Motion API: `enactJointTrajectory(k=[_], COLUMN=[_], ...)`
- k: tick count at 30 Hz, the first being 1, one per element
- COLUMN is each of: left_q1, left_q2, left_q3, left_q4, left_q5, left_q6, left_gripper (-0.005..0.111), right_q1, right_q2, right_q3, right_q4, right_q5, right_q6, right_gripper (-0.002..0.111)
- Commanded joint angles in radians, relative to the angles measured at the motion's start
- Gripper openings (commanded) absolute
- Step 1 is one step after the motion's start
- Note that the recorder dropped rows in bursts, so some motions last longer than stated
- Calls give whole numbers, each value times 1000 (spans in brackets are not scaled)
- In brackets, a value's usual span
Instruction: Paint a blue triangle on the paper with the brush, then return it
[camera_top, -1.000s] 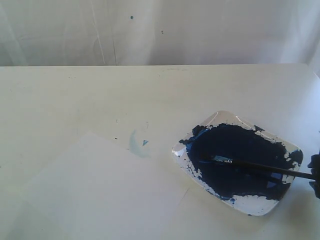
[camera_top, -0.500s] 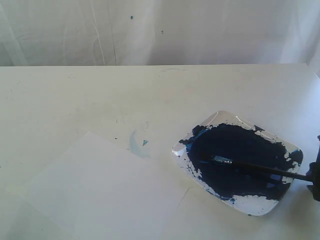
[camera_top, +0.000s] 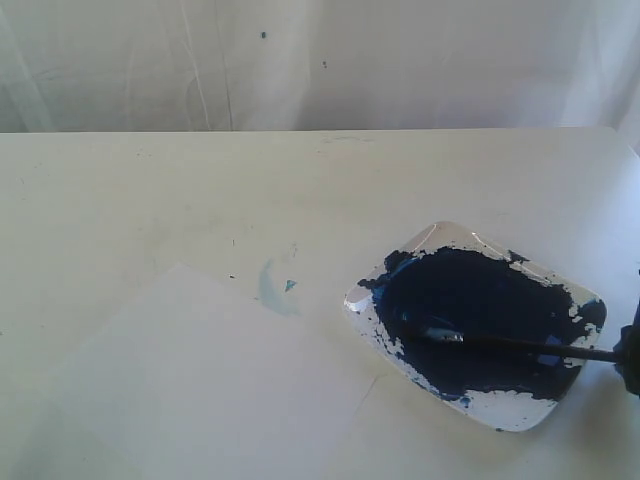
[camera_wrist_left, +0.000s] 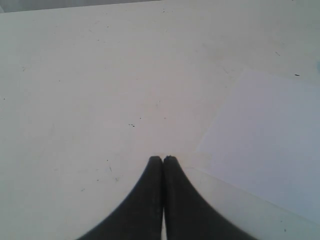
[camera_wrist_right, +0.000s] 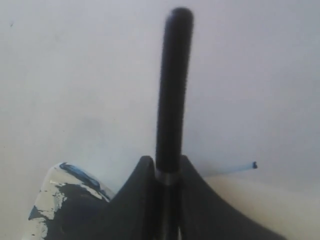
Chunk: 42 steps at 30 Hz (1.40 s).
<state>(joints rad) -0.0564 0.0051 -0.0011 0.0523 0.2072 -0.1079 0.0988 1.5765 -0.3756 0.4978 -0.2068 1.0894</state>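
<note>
The brush (camera_top: 520, 346) lies low across a white tray (camera_top: 500, 415), its silver ferrule and tip in the dark navy paint pool (camera_top: 470, 295). At the exterior view's right edge, my right gripper (camera_top: 630, 356) is shut on the handle. In the right wrist view the black handle (camera_wrist_right: 172, 90) sticks out between the fingers of my right gripper (camera_wrist_right: 163, 159). The paper (camera_top: 200, 370) lies front left, blank; no blue triangle shows on it. My left gripper (camera_wrist_left: 162, 159) is shut and empty above bare table, beside the paper (camera_wrist_left: 270, 135). It is out of the exterior view.
A faint pale-blue smudge (camera_top: 270, 287) marks the table by the paper's far corner. A thin pale stick with a dark end (camera_wrist_right: 235, 170) lies near my right gripper. The tray's corner (camera_wrist_right: 50, 200) shows beside the right fingers. A white cloth backdrop (camera_top: 320, 60) hangs behind the table.
The brush's ferrule and tip have shifted slightly toward the tray's front side within the paint pool. My right gripper has moved a little lower at the exterior view's right edge.
</note>
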Motion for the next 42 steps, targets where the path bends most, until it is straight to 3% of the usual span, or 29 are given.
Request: enactJointTrajectory(k=[1, 13, 22, 27, 35, 42], left_q1=[-5, -5, -5, -5, -5, -5], left_q2=[-5, -5, -5, -5, -5, -5], left_q3=[1, 1, 1, 1, 1, 1], left_q4=[2, 2, 2, 2, 2, 2], left_q5=[1, 1, 1, 1, 1, 1], left_q6=[3, 3, 3, 3, 3, 3], left_gripper=[0, 0, 0, 0, 0, 0], right_q1=[-10, -10, -10, -10, -10, -10], right_q2=[3, -48, -209, -276, -307, -307], right_q3=[-1, -1, -1, -1, -1, -1], right_q4=[-4, -4, -75, -316, -809, -1068], right_q5=[-8, -37, -221, -438, -798, -834], right_q6=[-1, -1, -22, -170, -612, -690], right_gripper=[6, 0, 0, 0, 0, 0])
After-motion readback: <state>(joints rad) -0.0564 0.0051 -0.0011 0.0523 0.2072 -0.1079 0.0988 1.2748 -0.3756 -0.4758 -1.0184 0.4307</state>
